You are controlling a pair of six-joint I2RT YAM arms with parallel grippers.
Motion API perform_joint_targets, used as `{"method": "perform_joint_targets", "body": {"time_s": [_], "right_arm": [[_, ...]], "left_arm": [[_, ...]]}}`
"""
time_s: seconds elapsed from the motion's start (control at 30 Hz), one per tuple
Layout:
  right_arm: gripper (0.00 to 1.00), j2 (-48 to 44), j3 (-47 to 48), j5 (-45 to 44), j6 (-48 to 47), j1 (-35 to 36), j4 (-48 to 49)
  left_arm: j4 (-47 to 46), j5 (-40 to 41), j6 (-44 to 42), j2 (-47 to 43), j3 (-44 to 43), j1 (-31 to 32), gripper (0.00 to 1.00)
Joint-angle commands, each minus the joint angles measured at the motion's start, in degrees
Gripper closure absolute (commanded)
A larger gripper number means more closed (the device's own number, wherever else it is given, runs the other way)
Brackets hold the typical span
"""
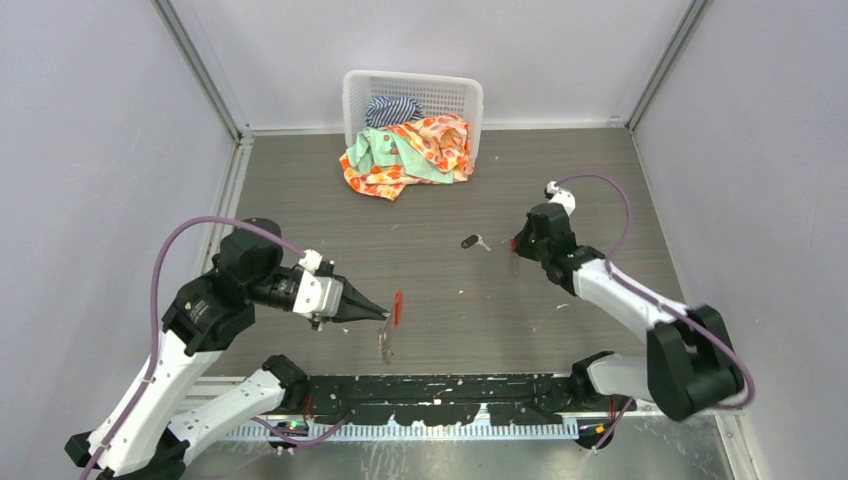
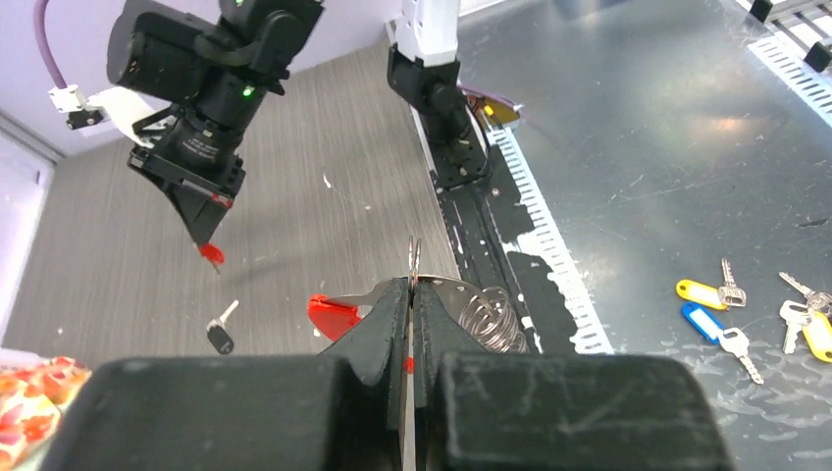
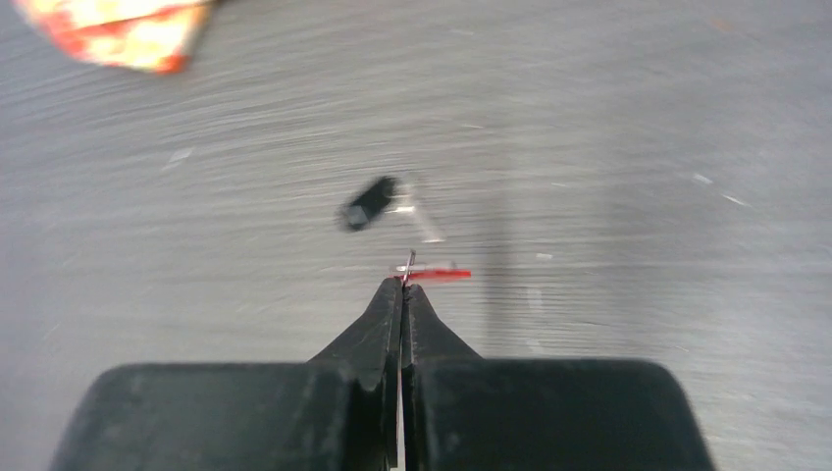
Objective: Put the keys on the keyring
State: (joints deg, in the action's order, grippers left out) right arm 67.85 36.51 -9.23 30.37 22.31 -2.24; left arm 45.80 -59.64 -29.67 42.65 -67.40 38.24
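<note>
My left gripper [image 1: 383, 314] is shut on the keyring [image 1: 387, 338] and holds it above the table. In the left wrist view [image 2: 413, 285] the grey ring stands edge-on between the closed jaws, with the red tag [image 2: 330, 314] to the left and the silvery pieces [image 2: 489, 320] to the right. My right gripper [image 1: 515, 246] is shut on the small red-headed key [image 3: 439, 273], which sticks out at the tips [image 3: 403, 286]. That key also shows in the left wrist view [image 2: 210, 254]. The black-headed key [image 1: 470, 241] lies loose on the table between the grippers, to the left of the right gripper.
A white basket [image 1: 455, 92] with coloured cloths [image 1: 410, 150] spilling out stands at the back. A black rail [image 1: 450, 388] runs along the near edge. Several tagged keys [image 2: 708, 292] lie on the metal surface beyond the rail. Walls close both sides.
</note>
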Motion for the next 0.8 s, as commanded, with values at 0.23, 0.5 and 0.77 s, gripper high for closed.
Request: {"method": "perform_joint_targets", "body": {"time_s": [0.23,0.5,0.77], "right_arm": [[0.99,-27.5,3.7,22.5,-26.4,20.7,-2.1],[0.99,-28.8,15.1,41.3,-37.8,22.8,-10.8],[0.99,-20.6,28.5,55.8,-45.5,23.2,-18.2]], "left_arm": [[-15.8,-7.1,17.1,1.8,-3.6,-0.1,1.00],[-20.2,-8.3,25.1,0.3,-1.4,-0.1,1.00],[-27.4,-8.1,35.1,0.1,0.8,-0.1,1.00]]}}
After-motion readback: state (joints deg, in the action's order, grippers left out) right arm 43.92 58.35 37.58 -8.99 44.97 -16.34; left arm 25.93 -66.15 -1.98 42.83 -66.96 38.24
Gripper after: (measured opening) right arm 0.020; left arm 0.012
